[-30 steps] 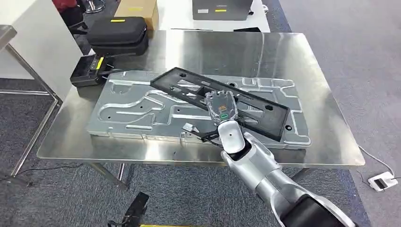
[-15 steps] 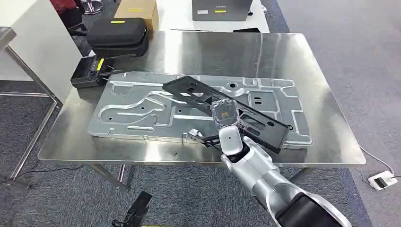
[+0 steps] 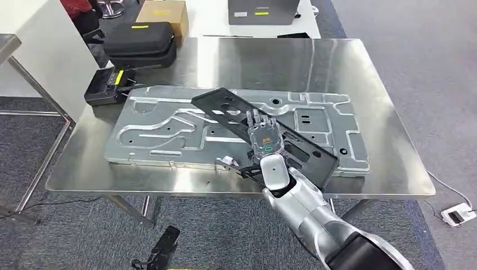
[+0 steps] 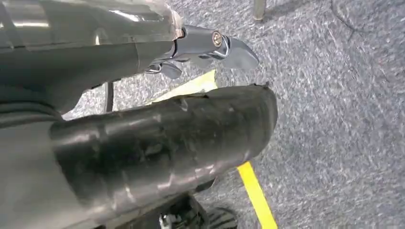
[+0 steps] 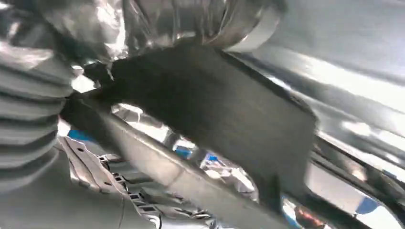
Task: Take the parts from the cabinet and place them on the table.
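Note:
A long black slotted part lies slantwise across a large silver stamped panel on the steel table. Its near right end reaches toward the table's front edge. My right hand grips this part near its middle, fingers spread over its top. In the right wrist view the black part passes close in front of my right hand, with shiny metal behind it. My left hand hangs over grey carpet and holds nothing.
A black zip case and a black box with a yellow label sit at the table's far left corner. A cardboard box stands behind them. A white cabinet side rises at left. A white floor plug lies at right.
My right hand has drawn back toward the table's front edge with the black part, which has swung and slid nearer. The fingers now lie spread over it.

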Action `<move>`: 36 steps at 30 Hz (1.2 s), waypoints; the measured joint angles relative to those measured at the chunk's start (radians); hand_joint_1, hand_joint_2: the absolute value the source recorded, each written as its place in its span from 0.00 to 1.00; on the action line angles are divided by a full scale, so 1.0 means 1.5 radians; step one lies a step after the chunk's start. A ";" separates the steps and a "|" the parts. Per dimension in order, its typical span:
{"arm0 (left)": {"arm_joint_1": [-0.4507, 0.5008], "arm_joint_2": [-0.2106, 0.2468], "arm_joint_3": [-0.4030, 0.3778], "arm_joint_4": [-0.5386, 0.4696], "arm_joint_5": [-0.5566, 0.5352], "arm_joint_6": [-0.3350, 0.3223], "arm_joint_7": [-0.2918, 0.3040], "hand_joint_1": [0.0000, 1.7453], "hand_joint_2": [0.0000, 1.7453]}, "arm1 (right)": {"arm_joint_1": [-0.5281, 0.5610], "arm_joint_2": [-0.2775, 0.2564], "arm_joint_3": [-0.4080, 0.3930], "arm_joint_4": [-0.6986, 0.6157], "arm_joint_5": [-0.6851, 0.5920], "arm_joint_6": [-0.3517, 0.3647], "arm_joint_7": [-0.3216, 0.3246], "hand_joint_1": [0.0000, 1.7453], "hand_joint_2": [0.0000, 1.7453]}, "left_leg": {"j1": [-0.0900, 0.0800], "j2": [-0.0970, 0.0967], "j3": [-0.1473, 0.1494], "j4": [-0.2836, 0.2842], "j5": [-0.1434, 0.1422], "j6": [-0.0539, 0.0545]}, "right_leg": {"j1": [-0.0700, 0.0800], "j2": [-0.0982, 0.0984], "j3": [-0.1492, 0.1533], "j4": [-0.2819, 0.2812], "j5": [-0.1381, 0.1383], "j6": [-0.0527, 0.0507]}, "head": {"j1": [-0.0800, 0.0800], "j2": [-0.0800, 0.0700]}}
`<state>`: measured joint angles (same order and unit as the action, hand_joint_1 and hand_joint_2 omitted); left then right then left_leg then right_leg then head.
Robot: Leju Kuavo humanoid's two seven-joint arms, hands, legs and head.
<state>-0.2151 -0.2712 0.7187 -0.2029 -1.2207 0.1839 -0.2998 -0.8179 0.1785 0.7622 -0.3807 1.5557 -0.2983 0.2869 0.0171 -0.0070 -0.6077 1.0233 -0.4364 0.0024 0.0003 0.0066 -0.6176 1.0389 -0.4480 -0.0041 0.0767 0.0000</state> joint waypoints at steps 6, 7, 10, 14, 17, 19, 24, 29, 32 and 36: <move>0.001 0.000 -0.002 0.000 0.004 0.001 -0.001 0.00 0.00 | -0.001 0.007 -0.003 0.000 0.003 -0.004 -0.008 0.00 0.00 | 0.001 0.002 -0.084 0.182 -0.095 -0.014 | -0.005 -0.002 0.006 -0.011 0.006 -0.019 | -0.001 0.000; 0.001 0.001 -0.001 0.000 0.004 0.001 -0.001 0.00 0.00 | 0.000 0.007 -0.003 0.000 0.004 -0.004 -0.009 0.00 0.00 | 0.001 0.002 -0.092 0.200 -0.095 -0.016 | -0.004 -0.002 0.005 -0.010 0.006 -0.019 | -0.001 0.000; 0.000 0.001 -0.002 0.000 0.004 0.001 -0.001 0.00 0.00 | 0.000 0.008 -0.003 0.000 0.004 -0.004 -0.010 0.00 0.00 | 0.001 0.002 -0.036 0.086 -0.020 -0.013 | -0.004 -0.001 0.006 -0.004 0.002 -0.018 | -0.001 0.000; 0.001 0.001 -0.002 0.000 0.009 0.002 -0.003 0.00 0.00 | -0.001 0.010 -0.004 0.000 0.008 -0.003 -0.021 0.00 0.00 | -0.003 0.000 0.000 0.008 -0.008 -0.001 | 0.000 0.000 0.001 0.001 0.000 -0.006 | -0.001 0.000; 0.002 0.002 -0.002 0.000 0.018 0.004 -0.005 0.00 0.00 | -0.004 0.012 -0.003 -0.008 0.008 0.023 -0.049 0.00 0.00 | 0.002 0.001 0.003 0.000 -0.001 0.010 | -0.003 -0.001 -0.002 0.007 -0.007 0.004 | -0.001 0.000; 0.001 0.002 -0.002 0.000 0.028 0.011 -0.011 0.00 0.00 | -0.011 0.012 -0.003 -0.018 -0.004 0.046 -0.091 0.00 0.00 | 0.002 0.001 0.003 -0.001 -0.001 0.017 | -0.004 -0.001 -0.030 0.070 -0.048 0.009 | 0.000 0.000; 0.012 0.007 0.001 0.000 0.055 0.025 -0.026 0.00 0.00 | -0.009 -0.002 0.003 -0.078 -0.055 0.073 -0.176 0.00 0.00 | 0.002 0.001 0.003 0.000 -0.002 0.018 | -0.009 -0.002 -0.078 0.166 -0.056 0.015 | 0.000 0.000; 0.020 0.011 0.006 0.000 0.074 0.032 -0.036 0.00 0.00 | -0.007 -0.045 0.020 -0.185 -0.113 0.111 -0.223 0.00 0.00 | -0.002 -0.001 0.002 0.000 -0.003 0.006 | -0.002 -0.001 0.000 -0.002 0.002 0.003 | -0.001 0.000; 0.024 0.013 0.010 0.000 0.089 0.035 -0.043 0.00 0.00 | -0.001 -0.078 0.034 -0.252 -0.166 0.137 -0.237 0.00 0.00 | -0.002 0.001 -0.001 0.000 -0.009 -0.004 | -0.010 -0.001 0.003 -0.012 0.007 -0.009 | 0.000 0.000; 0.029 0.020 0.018 0.000 0.106 0.045 -0.050 0.00 0.00 | 0.035 -0.149 0.037 -0.379 -0.299 0.116 -0.255 0.00 0.00 | -0.001 0.001 -0.070 0.164 -0.095 -0.010 | -0.007 -0.006 0.006 -0.014 0.006 -0.017 | -0.001 0.000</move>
<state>-0.1721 -0.2418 0.7450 -0.2033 -1.0617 0.2514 -0.3742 -0.7657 -0.0452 0.8171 -0.9499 1.1076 -0.1242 -0.0954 0.0156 -0.0051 -0.7128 1.2699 -0.5784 -0.0123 -0.0105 -0.0023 -0.6079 1.0182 -0.4386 -0.0299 0.0748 0.0000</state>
